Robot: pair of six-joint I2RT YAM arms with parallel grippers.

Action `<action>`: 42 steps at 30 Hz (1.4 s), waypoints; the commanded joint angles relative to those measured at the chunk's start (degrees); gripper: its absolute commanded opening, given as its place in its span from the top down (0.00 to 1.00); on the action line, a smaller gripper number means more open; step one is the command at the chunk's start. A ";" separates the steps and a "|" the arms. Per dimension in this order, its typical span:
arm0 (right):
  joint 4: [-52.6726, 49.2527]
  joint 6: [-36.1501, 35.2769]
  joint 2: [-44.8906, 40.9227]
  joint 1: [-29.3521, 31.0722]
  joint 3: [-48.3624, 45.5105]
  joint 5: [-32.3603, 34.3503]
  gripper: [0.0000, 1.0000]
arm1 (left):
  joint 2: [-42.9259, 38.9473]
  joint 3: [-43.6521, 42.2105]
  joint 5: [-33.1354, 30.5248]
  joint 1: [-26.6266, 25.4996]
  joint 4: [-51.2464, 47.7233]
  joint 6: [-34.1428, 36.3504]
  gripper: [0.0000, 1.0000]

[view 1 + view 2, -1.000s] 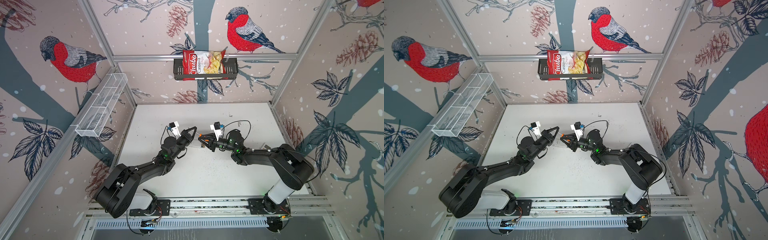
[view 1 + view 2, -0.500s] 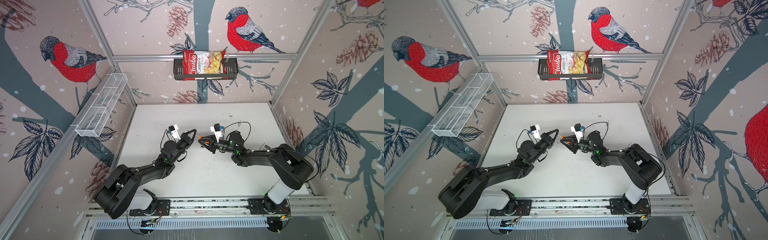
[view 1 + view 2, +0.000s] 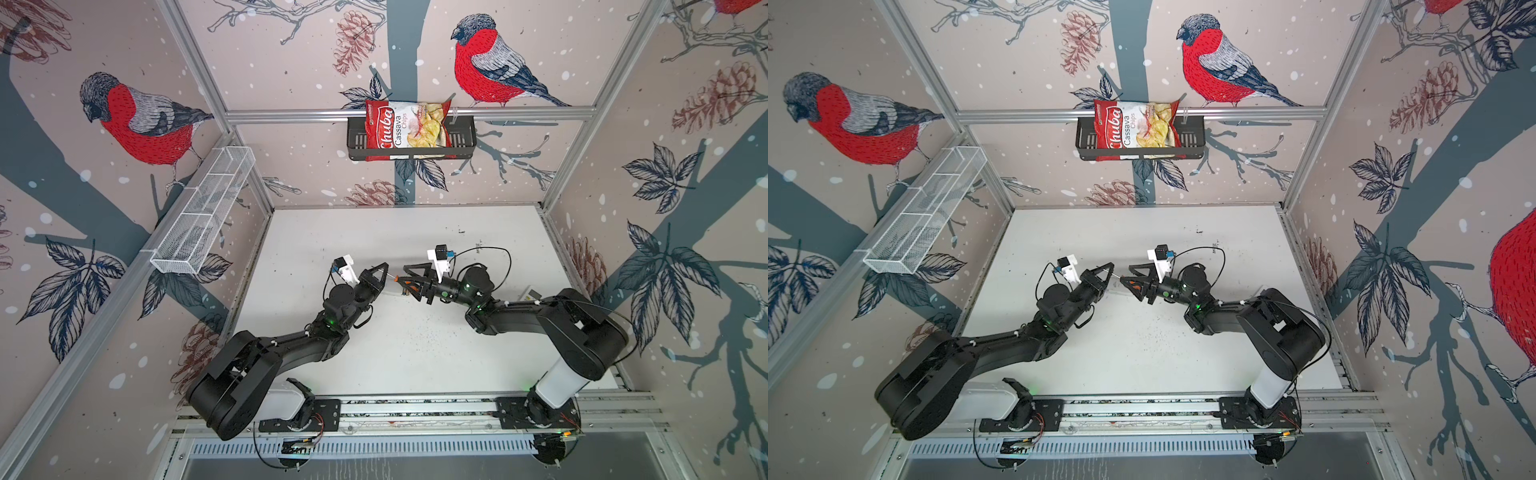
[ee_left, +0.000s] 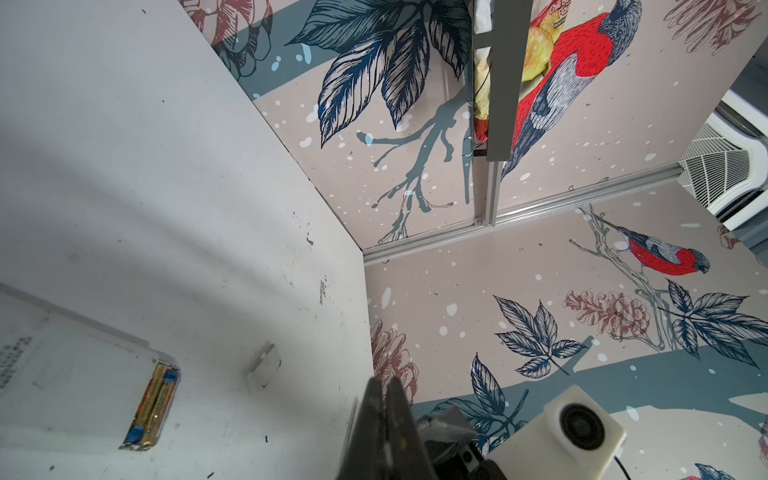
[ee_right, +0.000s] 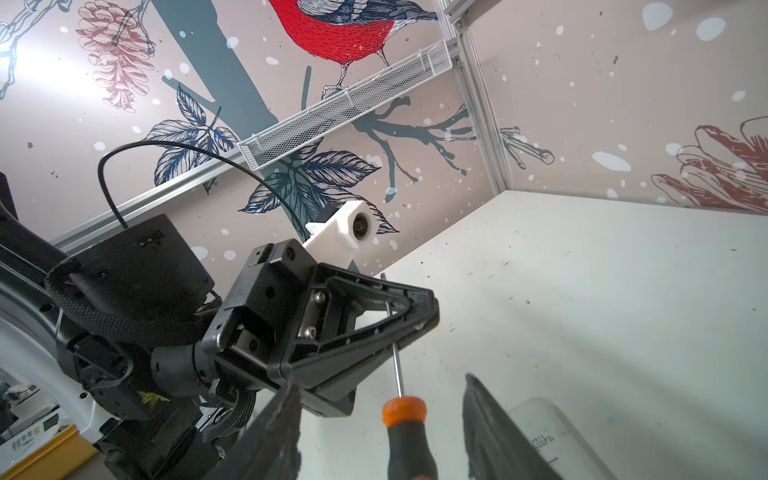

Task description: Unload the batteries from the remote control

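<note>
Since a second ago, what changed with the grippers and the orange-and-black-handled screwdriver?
The right gripper opened and let go of the orange-and-black-handled screwdriver; its handle now stands free between the open fingers. The left gripper stayed shut on the thin metal shaft. The left arm sank slightly; the right arm barely moved.

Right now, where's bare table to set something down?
Crowded mid-table: left claw and right claw meet around the orange-and-black-handled screwdriver, beside the white remote control. Bare on the white table: the far strip up to the back wall, and the near stretch between left arm, right arm and front rail.
</note>
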 commanded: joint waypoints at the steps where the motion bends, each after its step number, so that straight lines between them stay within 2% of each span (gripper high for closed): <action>1: 3.14 0.72 0.42 0.07 -0.32 0.22 0.33 | -1.61 0.21 -1.78 -0.09 1.54 -0.09 1.00; 9: 4.34 1.47 0.65 0.07 0.08 -1.29 0.33 | -2.96 0.44 -1.48 0.00 2.24 -1.28 1.00; 11: 4.49 1.83 0.93 0.05 0.67 -1.88 0.37 | -1.87 0.65 -0.64 0.04 3.48 -1.84 1.00; 15: 5.46 2.45 1.20 -0.01 1.10 -2.73 0.54 | -0.65 0.30 -0.35 0.01 5.06 -2.62 1.00; 17: 5.38 2.75 1.49 -0.01 1.59 -3.28 0.58 | -0.61 0.08 -0.81 0.01 5.42 -2.84 1.00; 19: 5.79 3.20 1.75 0.04 1.76 -3.70 0.57 | -0.80 0.13 -1.26 0.00 5.36 -2.82 1.00; 23: 6.17 3.69 2.61 -0.01 2.07 -4.29 0.41 | -1.50 0.72 -1.62 0.00 5.15 -2.76 1.00; 29: 7.44 4.47 3.37 -0.02 2.20 -4.94 0.37 | -3.74 -0.04 -2.04 0.05 5.14 -3.10 1.00; 38: 11.01 7.23 4.22 -0.06 2.82 -6.12 0.61 | -3.18 -1.02 -2.48 0.02 7.20 -4.02 1.00; 42: 13.26 8.80 4.99 -0.01 3.10 -6.11 0.63 | -2.47 -0.97 -2.48 0.07 7.92 -4.18 1.00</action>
